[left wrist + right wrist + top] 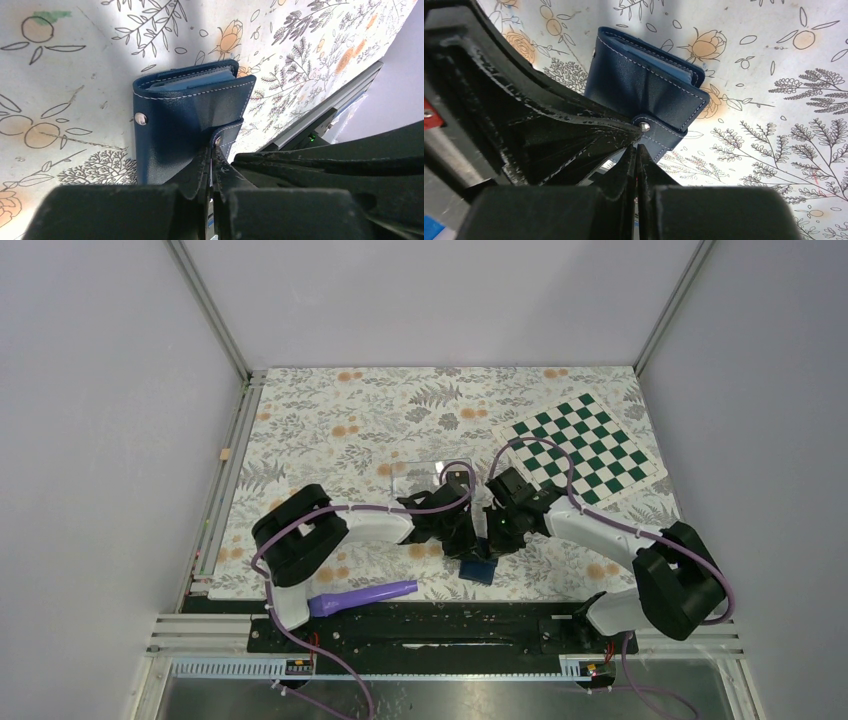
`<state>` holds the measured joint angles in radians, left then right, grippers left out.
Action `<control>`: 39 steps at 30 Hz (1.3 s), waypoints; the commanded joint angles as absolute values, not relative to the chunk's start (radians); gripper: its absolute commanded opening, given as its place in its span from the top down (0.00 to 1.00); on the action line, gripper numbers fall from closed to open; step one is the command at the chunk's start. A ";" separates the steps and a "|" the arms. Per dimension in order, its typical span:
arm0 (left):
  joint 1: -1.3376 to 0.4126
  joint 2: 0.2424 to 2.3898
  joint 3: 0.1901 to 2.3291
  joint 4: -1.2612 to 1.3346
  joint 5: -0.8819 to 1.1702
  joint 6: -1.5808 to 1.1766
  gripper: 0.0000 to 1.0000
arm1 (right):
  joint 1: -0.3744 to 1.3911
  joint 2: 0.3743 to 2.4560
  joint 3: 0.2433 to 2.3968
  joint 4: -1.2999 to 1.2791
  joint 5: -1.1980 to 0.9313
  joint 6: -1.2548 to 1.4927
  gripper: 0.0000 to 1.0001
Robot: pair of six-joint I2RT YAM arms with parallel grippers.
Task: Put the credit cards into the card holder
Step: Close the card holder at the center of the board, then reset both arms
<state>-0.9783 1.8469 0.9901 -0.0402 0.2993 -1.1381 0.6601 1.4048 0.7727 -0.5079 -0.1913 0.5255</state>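
The top camera looks steeply down from the near edge onto the floral-patterned desk (330,410). Both wrist cameras, very close, face one navy blue fold-over wallet (190,115) from opposite sides.

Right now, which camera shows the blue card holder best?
The left wrist view: the card holder fills the middle, with stitching, snap stud and lighter blue inside plain. The right wrist view shows it close too, but its lower left is covered. From the top camera it is only a small dark blue patch.
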 commanded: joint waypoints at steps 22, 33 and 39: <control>-0.980 1.631 0.964 -0.080 0.163 -1.036 0.59 | 0.660 1.429 0.797 -0.472 -0.188 0.520 1.00; -0.885 1.363 0.738 0.080 0.087 -0.978 0.26 | 0.641 1.294 0.782 -0.504 -0.089 0.531 0.47; -0.697 1.103 0.569 0.032 0.033 -0.829 0.07 | 0.512 1.191 0.728 -0.498 -0.019 0.483 0.19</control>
